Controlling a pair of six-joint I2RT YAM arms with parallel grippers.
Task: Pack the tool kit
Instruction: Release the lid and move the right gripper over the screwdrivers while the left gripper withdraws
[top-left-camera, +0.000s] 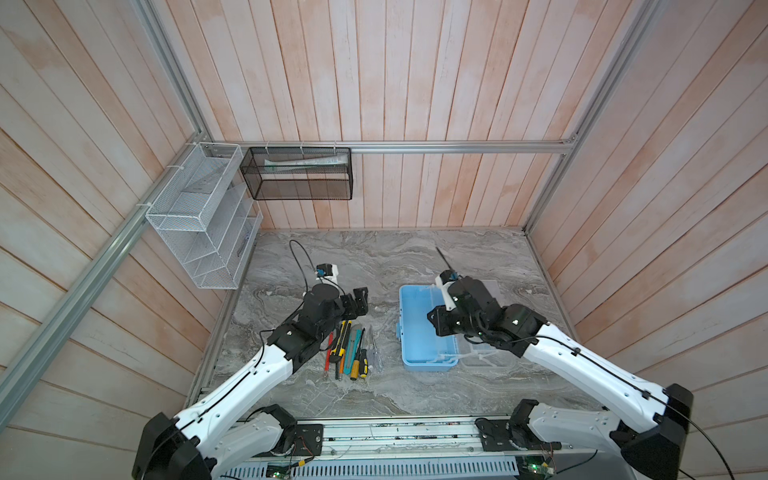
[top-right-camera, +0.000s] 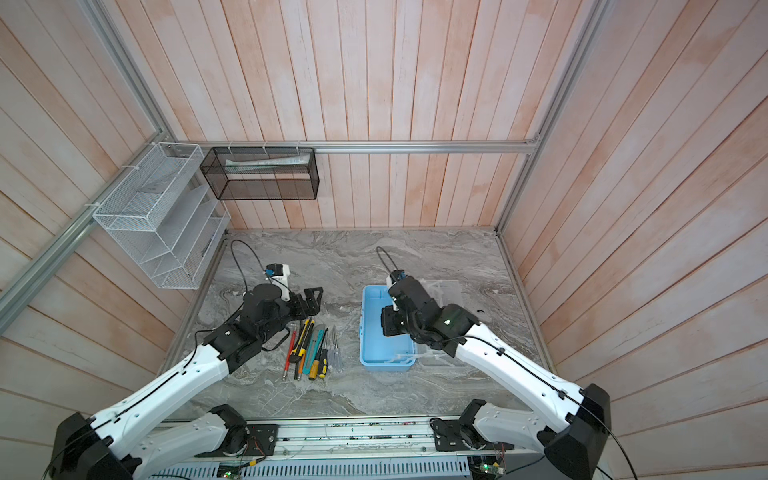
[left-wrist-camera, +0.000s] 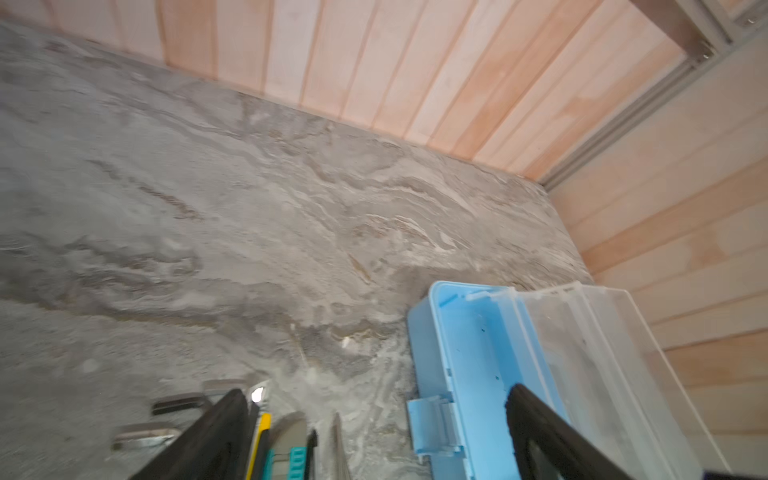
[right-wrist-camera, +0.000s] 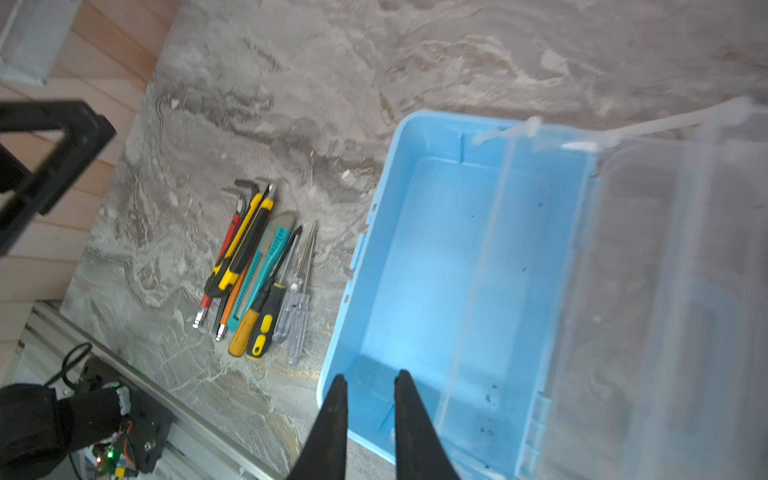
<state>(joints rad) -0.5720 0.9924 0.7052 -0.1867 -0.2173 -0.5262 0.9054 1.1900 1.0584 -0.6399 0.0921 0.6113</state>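
The tool kit's light blue box lies open and empty right of centre. Its clear lid is folded flat on the far side from the tools. A row of tools lies left of the box: a yellow-black utility knife, a teal utility knife, screwdrivers and a red-sleeved hex key. My left gripper hangs wide open over the tools' far ends, holding nothing. Over the box's inside, my right gripper has its jaws a little apart and empty.
On the walls at the back left hang a white wire rack and a black mesh basket. An aluminium rail runs along the marble table's front edge. Wooden walls close in the table on three sides.
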